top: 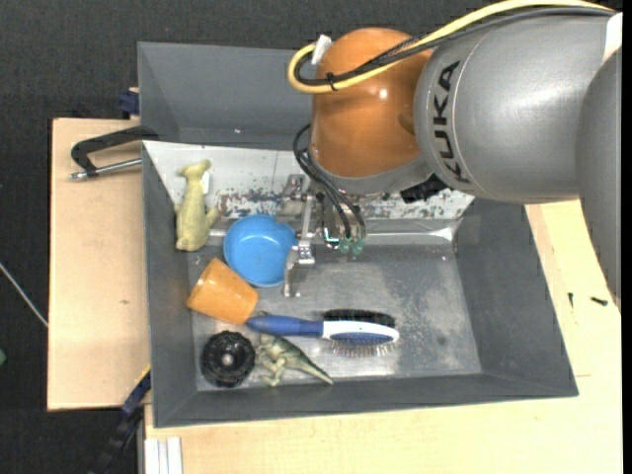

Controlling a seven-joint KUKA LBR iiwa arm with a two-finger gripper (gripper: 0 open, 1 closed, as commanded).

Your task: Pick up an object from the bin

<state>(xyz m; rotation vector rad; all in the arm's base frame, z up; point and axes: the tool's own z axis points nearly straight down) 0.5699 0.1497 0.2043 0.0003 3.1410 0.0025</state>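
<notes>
My gripper (319, 268) hangs under the orange wrist cover over the middle of the bin, toward the back wall. It looks open, with nothing between the fingers. The left finger (292, 271) stands right beside the rim of a blue bowl (257, 250); I cannot tell whether they touch. An orange cup (223, 292) lies on its side just in front of the bowl. A hairbrush with a blue handle and a black and white head (336, 328) lies on the floor in front of the gripper.
A pale yellow toy animal (195, 208) leans in the back left corner. A black round knob (227, 356) and a green toy dinosaur (291, 360) lie along the front wall. The arm covers the bin's back right.
</notes>
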